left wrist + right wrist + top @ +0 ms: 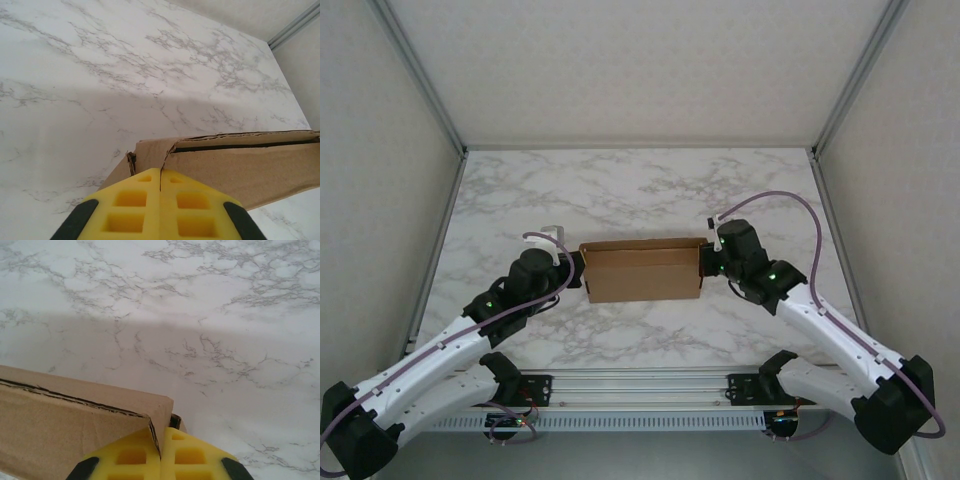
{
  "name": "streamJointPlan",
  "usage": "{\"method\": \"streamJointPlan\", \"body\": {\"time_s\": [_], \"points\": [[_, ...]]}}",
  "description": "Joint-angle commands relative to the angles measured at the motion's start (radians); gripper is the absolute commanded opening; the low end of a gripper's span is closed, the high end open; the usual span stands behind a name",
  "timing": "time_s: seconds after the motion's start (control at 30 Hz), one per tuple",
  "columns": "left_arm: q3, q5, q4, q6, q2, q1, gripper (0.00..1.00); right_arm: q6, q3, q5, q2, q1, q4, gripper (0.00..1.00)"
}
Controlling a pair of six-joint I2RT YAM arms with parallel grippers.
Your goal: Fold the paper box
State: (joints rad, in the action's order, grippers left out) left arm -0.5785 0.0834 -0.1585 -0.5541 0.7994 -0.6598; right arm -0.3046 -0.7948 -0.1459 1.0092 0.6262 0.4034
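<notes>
The brown paper box lies partly folded in the middle of the marble table, its long walls raised. My left gripper is at its left end and my right gripper at its right end. In the left wrist view the yellow fingers are shut, and a thin cardboard edge of the box runs into the seam of that gripper. In the right wrist view the gripper is likewise shut on a flap edge at the corner of the box.
White walls with metal corner posts enclose the table on three sides. A slotted metal rail runs along the near edge between the arm bases. Bare marble lies beyond and in front of the box.
</notes>
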Motion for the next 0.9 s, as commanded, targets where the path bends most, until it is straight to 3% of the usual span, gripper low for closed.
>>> {"method": "streamJointPlan", "body": {"time_s": [0.0,0.2,0.47,0.87], "points": [[0.021,0.034,-0.095,-0.004,0.010,-0.006,0.00,0.039,0.023,0.016,-0.018,0.007,-0.007,0.00],[0.028,0.030,-0.089,-0.012,0.017,-0.008,0.00,-0.034,0.083,0.033,-0.014,0.012,-0.051,0.00],[0.023,0.048,-0.099,-0.008,0.024,-0.022,0.00,-0.075,0.172,-0.090,-0.090,0.066,-0.124,0.01],[0.016,0.118,-0.139,-0.004,0.059,-0.080,0.00,-0.013,0.185,-0.092,-0.152,0.074,-0.117,0.30]]}}
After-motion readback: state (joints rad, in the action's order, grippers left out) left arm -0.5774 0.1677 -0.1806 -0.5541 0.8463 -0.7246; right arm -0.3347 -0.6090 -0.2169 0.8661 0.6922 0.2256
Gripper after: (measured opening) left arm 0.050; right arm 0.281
